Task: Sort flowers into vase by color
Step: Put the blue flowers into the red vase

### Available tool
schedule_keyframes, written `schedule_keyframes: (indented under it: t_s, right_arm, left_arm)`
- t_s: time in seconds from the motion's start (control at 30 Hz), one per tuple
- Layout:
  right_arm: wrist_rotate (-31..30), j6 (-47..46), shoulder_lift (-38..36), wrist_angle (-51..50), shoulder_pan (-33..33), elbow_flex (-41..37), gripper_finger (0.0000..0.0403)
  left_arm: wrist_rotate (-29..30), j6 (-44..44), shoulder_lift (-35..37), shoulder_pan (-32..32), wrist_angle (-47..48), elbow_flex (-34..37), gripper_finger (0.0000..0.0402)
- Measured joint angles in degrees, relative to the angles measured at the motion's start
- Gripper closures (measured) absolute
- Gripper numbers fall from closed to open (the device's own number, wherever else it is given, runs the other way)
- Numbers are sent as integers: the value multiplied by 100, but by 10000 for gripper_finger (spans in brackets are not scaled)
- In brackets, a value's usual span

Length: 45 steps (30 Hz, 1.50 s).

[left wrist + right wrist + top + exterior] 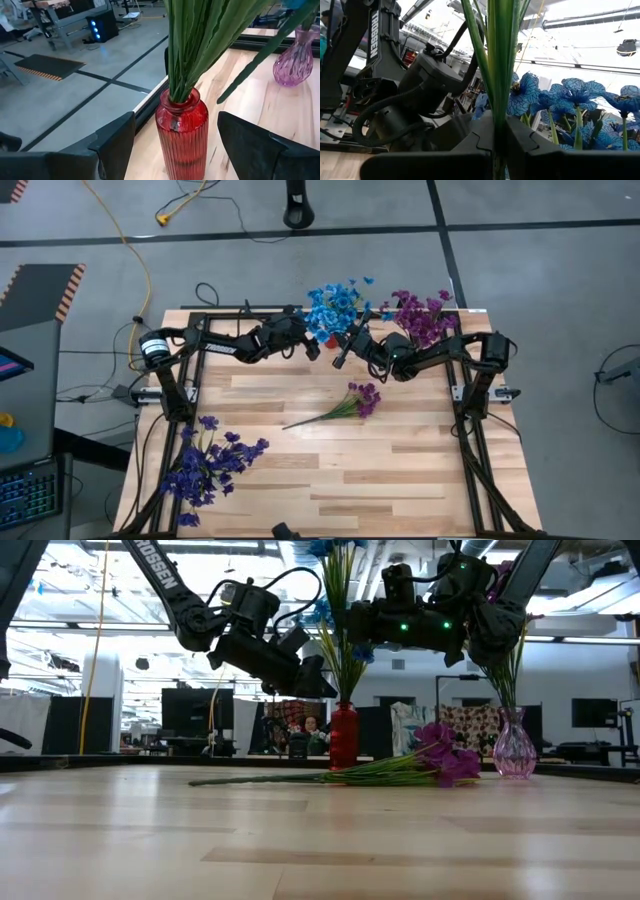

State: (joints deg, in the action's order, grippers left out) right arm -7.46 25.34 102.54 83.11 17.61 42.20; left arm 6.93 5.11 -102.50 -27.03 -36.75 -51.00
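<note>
the blue flowers [333, 307] stand in the red vase [343, 736] at the table's far edge, their green stems [499, 75] pinched between the right gripper [499, 142] fingers. the left gripper [175, 145] hangs with fingers spread either side of that vase. magenta flowers [362, 398] lie mid-table, indigo ones [208, 470] at the near left corner.

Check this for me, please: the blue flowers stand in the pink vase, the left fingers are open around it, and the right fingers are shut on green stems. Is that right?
One thing is wrong: the vase. The left wrist view shows the open left fingers on either side of the red vase, not the pink vase, which stands apart. The blue flowers do stand there, and the right fingers are shut on green stems.
</note>
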Motion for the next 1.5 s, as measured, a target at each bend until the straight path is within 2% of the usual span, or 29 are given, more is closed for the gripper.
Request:
schedule_keyframes:
  t_s: [0.4, 0.7, 1.33, 1.5]
  right_arm:
    - [0, -46, 1, 2, -31, 2, 356]
    - [2, 0, 1, -26, -73, 39, 356]
    - [4, 11, 1, -99, -81, 39, 356]
    - [4, 13, 0, -96, -118, 39, 356]
  left_arm:
    - [-162, 332, -312, 0, -30, -54, 130]
    - [-319, 415, -812, -15, -29, -682, 130]
    - [-476, 217, -828, -131, 137, -896, 130]
    - [-495, 185, -828, -138, 139, -896, 142]
